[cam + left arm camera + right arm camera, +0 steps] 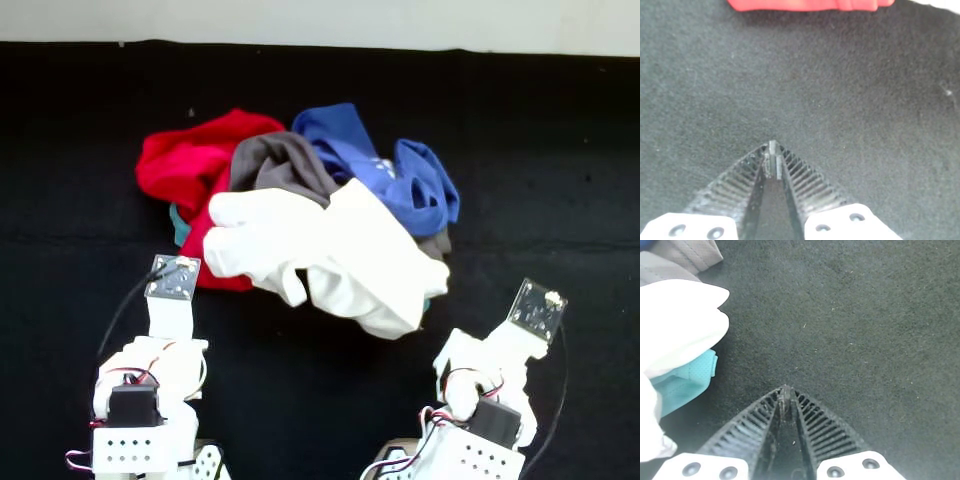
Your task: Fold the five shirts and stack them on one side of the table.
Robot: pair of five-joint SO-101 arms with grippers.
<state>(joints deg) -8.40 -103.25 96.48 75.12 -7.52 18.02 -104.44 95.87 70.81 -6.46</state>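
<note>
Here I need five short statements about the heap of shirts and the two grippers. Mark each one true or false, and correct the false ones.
1. The white shirt lies on top of the heap. True.
2. The left gripper is shut on the red shirt. False: it is shut on nothing, over the bare table cover, apart from the red shirt.
3. The blue shirt lies folded flat by itself. False: it is crumpled in the heap, next to the grey shirt.
4. A teal shirt peeks out from under the white shirt. True.
5. The right gripper is shut and holds nothing. True.
</note>
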